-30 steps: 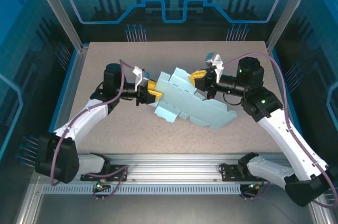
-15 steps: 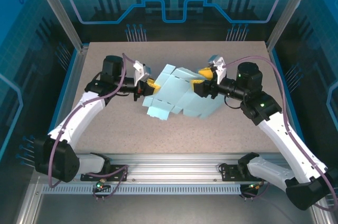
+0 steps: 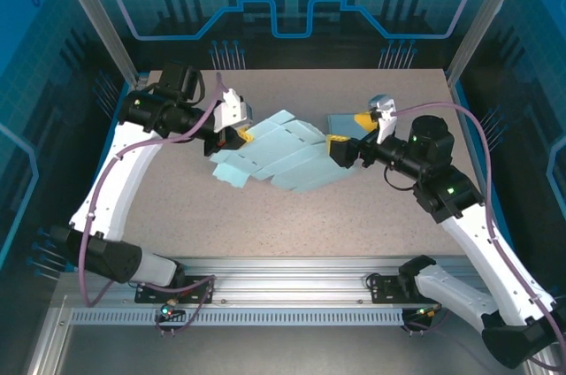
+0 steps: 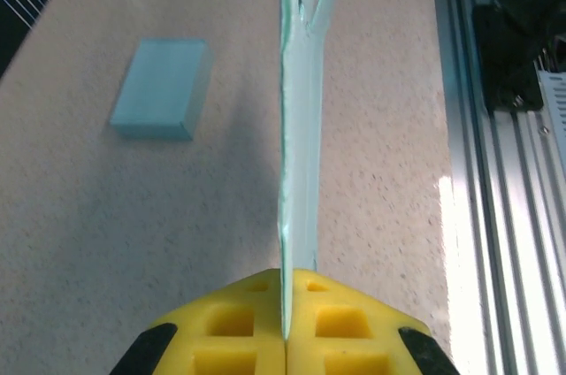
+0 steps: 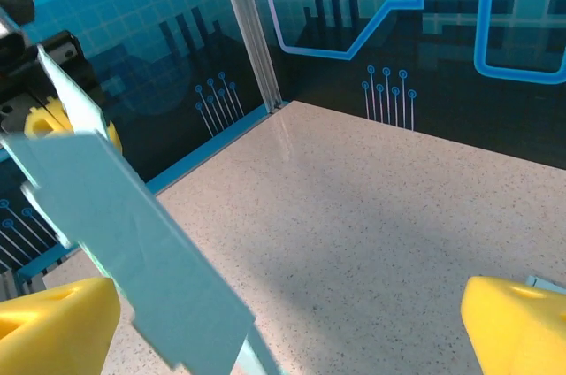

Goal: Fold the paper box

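Top external: rightward-pointing left gripper [image 3: 238, 135] pinches paper box [image 3: 283, 154].

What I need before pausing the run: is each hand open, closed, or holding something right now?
Left hand: closed, pinching the edge of the paper box.
Right hand: open wide, gripping nothing.
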You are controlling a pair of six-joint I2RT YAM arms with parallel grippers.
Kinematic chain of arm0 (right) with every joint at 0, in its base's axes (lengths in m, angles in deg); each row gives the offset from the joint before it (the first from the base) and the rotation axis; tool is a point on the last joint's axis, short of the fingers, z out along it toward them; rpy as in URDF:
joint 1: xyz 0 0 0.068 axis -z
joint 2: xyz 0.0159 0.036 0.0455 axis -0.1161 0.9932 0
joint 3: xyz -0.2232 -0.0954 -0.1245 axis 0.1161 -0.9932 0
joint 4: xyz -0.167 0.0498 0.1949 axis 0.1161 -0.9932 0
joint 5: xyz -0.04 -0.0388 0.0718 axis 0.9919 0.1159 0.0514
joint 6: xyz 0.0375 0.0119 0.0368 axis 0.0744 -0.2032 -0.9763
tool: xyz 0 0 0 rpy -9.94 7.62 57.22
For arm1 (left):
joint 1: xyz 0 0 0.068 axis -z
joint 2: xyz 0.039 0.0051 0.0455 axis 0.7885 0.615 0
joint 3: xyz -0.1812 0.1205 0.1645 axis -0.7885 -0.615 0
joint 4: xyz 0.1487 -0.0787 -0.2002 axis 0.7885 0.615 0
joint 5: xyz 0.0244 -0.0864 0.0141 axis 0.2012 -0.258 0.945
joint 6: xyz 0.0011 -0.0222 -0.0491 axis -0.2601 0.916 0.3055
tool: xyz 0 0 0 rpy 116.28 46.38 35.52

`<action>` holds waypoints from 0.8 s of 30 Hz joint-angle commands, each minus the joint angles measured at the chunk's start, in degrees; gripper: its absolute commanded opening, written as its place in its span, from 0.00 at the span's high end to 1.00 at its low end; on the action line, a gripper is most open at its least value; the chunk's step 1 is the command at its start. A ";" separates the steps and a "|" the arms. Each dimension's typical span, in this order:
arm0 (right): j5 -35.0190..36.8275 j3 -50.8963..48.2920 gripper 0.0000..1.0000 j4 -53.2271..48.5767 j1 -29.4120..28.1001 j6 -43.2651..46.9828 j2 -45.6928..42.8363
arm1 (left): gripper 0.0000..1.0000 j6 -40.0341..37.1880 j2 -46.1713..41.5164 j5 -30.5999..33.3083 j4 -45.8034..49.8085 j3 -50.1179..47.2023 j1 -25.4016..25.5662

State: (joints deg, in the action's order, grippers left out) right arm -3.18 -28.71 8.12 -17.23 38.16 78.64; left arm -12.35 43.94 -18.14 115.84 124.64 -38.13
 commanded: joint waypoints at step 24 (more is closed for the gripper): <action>6.39 -8.05 0.00 1.22 10.77 -20.26 -5.97 | 1.00 2.65 17.14 31.44 -19.16 2.07 4.76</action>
State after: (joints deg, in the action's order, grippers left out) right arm 2.89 -36.62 11.34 -8.73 23.76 71.98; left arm -11.76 62.74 7.39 110.90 131.62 -35.75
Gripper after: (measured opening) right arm 0.997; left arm 0.063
